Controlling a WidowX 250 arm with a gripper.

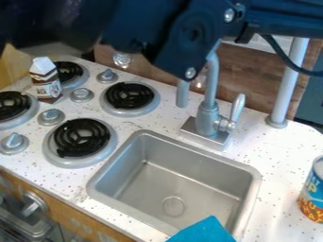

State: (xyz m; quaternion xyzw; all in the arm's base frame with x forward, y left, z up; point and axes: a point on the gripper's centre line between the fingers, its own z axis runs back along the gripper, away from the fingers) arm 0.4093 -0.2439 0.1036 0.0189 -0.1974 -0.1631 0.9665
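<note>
Bolted black arm (pixel 189 38), curved metal faucet (pixel 207 118), gabled carton (pixel 45 80)

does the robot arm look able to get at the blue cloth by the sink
probably yes, nothing lies on top of the blue cloth, and the faucet does not stand between it and the arm

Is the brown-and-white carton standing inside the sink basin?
No, the carton stands up on the counter beside a black burner coil, well to the image-left of the sink.
</note>
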